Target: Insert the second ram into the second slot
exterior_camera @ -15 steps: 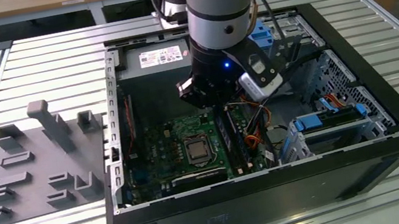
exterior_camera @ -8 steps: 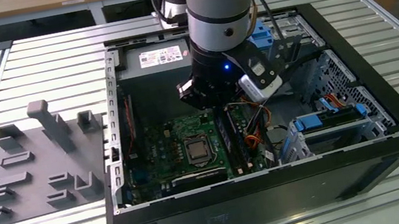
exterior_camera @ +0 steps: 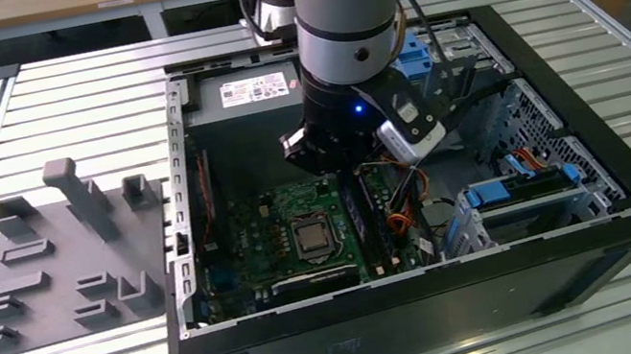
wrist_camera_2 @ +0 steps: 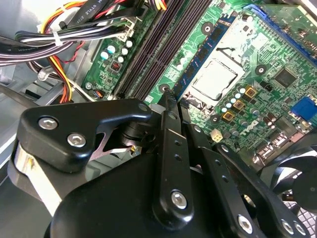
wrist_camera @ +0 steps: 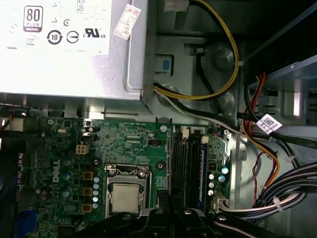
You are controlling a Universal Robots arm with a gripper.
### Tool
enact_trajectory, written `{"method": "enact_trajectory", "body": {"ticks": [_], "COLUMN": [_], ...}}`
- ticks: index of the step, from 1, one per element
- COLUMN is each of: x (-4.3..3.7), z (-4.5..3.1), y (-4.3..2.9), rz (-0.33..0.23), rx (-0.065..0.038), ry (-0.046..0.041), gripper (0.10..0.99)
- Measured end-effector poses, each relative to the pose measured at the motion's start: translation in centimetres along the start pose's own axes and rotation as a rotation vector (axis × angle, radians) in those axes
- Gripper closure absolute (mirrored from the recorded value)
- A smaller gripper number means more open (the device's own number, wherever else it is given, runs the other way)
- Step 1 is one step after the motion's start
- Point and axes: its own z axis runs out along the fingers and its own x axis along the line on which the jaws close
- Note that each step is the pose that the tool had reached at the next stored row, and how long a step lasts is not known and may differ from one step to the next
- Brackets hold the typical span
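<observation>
**Second ram not yet seated in its slot**

Second ram (wrist_camera: 202,171), blue, is held over the motherboard (wrist_camera: 131,148) beside the dark empty slots. I see my gripper (wrist_camera_2: 171,96) above, jaws narrow, holding the ram, inside the open computer case (exterior_camera: 561,241).

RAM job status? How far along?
Done: one blue memory stick stands in the slot bank.
In hand: the pincer sits low over the board, beside the slots; it holds a second memory stick.
Left: the neighbouring slots look dark and empty, so a second seated stick is not confirmed.
</observation>
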Motion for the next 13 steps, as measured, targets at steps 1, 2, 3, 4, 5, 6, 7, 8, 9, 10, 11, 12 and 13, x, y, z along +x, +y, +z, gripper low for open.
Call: {"method": "enact_trajectory", "body": {"ticks": [1,2,3,4,5,6,7,8,9,10,11,12,13], "x": [0.00,0.00,0.00,0.00,0.00,0.00,0.00,0.00,-0.01,-0.01,-0.01,-0.01,-0.01], "z": [0.06,0.11,0.14,0.15,0.15,0.17,0.18,0.19,0.20,0.20,0.20,0.20,0.21], "y": [0.00,0.00,-0.01,-0.01,-0.01,-0.01,-0.01,-0.02,-0.04,-0.04,-0.04,-0.04,-0.05], "rz": [0.000,0.000,0.000,0.000,0.000,0.000,0.000,0.000,0.000,0.001,0.001,0.001,0.001], "rx": [0.000,0.000,0.000,0.000,0.000,0.000,0.000,0.000,0.000,0.000,0.000,0.000,0.000], "ry": [0.0001,0.0000,0.0001,0.0002,0.0002,0.0000,0.0001,0.0000,0.0001,0.0002,0.0003,0.0003,0.0003], "gripper": [0.949,0.949,0.949,0.949,0.949,0.949,0.949,0.949,0.949,0.949,0.949,0.949,0.949]}}
